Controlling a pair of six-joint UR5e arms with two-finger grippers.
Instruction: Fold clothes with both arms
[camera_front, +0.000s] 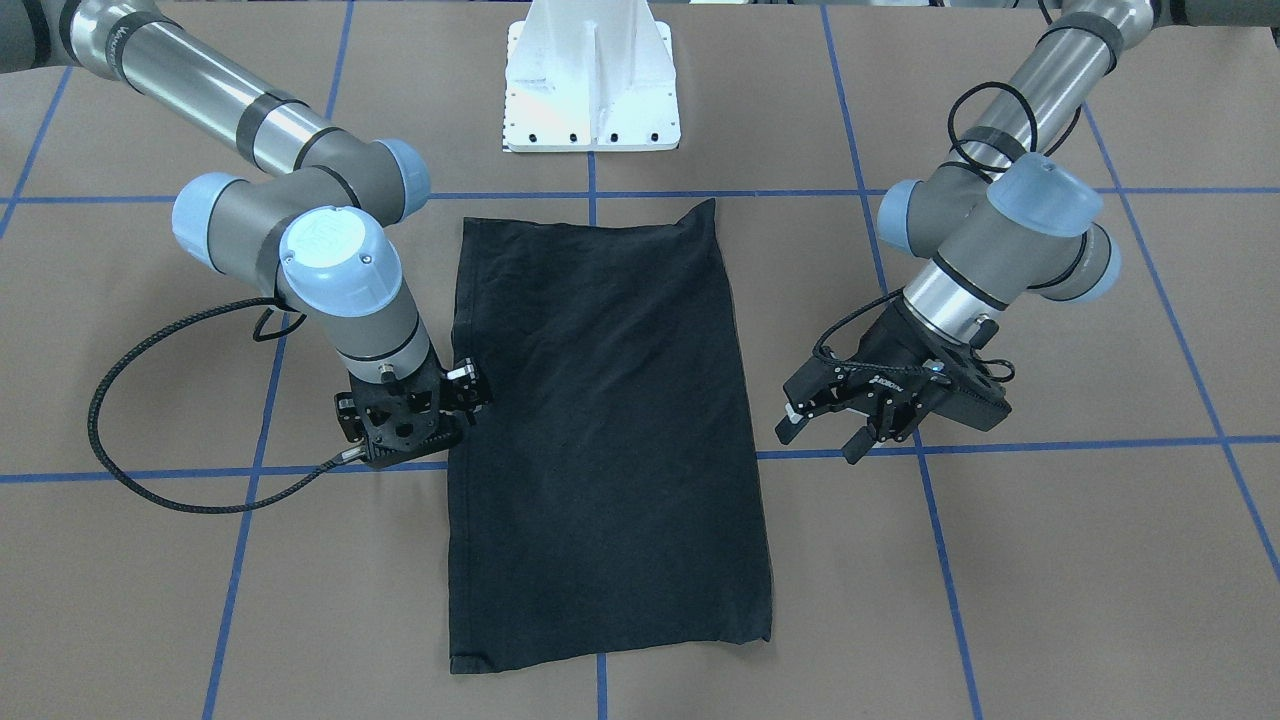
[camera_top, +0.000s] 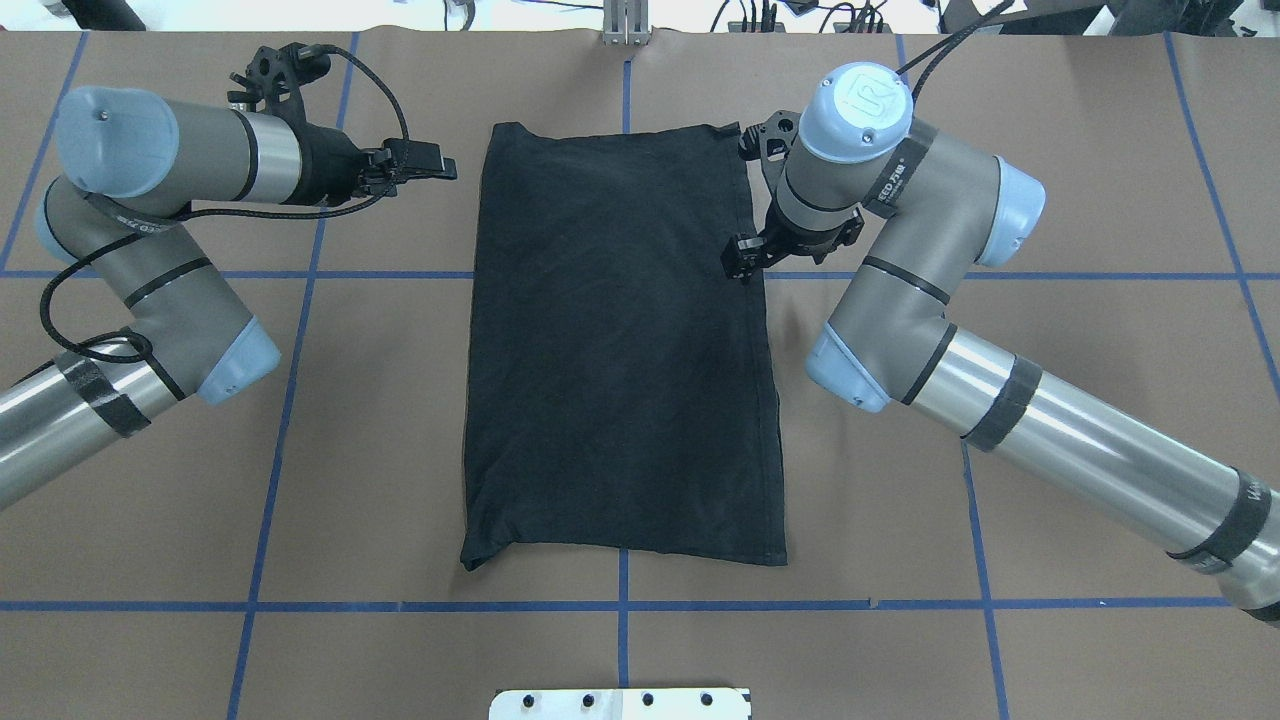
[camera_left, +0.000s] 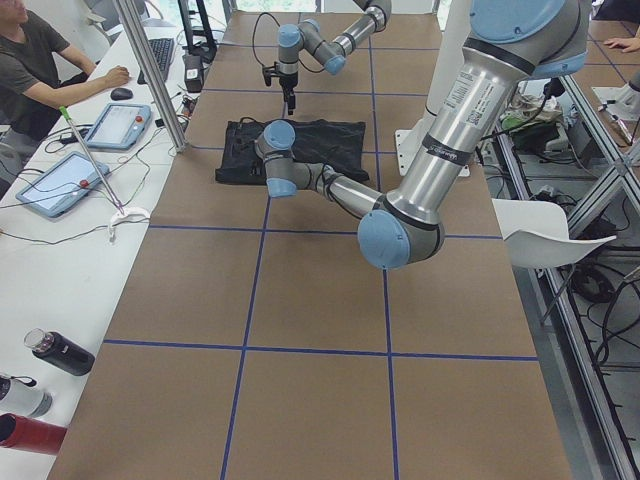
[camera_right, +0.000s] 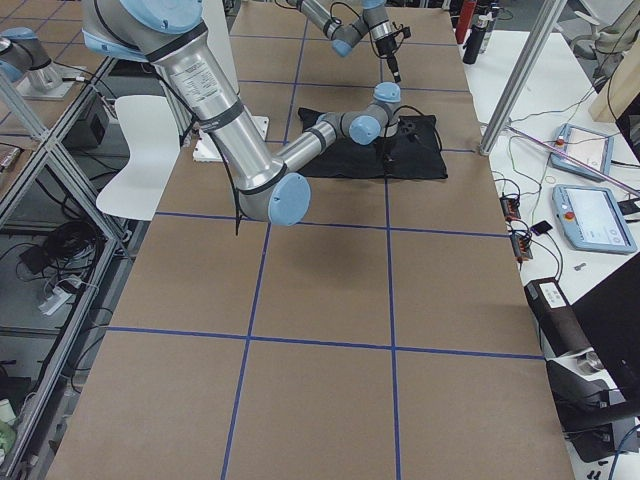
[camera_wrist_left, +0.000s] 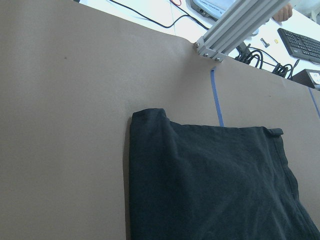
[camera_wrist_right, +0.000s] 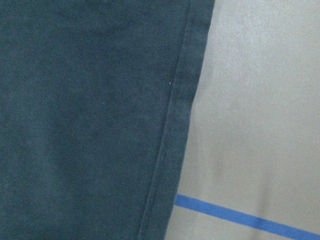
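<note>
On the right pincer (camera_front: 402, 428), the fingertips were hidden beneath its own wrist, so its opening was unreadable. The white pedestal (camera_front: 590, 95) was cut off by the top edge.

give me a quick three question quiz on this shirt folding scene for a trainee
1. True or false: the T-shirt lies with its logo showing.
2. Fill in: the left gripper, beside the cloth and not touching it, is ___.
3. The right gripper is: A at the T-shirt's long edge, B above its middle, C off the table.
Key: 1 false; 2 open; 3 A.
</note>
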